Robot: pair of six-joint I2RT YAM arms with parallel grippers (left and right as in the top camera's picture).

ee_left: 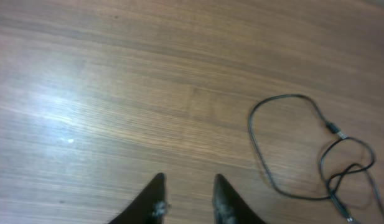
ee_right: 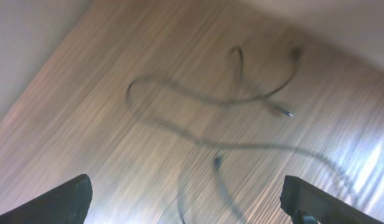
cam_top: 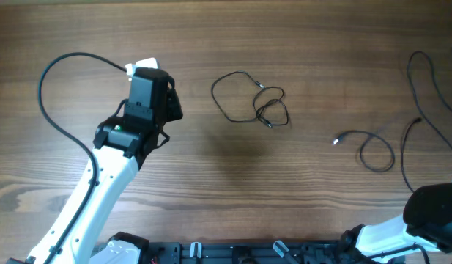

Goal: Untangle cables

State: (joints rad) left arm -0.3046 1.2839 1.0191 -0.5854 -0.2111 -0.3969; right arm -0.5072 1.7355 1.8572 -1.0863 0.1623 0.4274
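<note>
A thin black cable (cam_top: 247,99) lies in a loose loop with a small knot at its right end, at the table's middle. It also shows in the left wrist view (ee_left: 304,149), right of the fingers. A second thin black cable (cam_top: 376,150) lies at the right, one plug end pointing left; more loops run to the right edge (cam_top: 423,81). The right wrist view shows blurred black cables (ee_right: 229,124) on the wood. My left gripper (ee_left: 187,186) is only slightly open and empty, left of the looped cable. My right gripper (ee_right: 185,199) is wide open and empty above the right cables.
The left arm's thick black cable (cam_top: 57,103) arcs over the left of the table. The right arm's body (cam_top: 431,213) sits at the lower right corner. A black rail (cam_top: 233,253) runs along the front edge.
</note>
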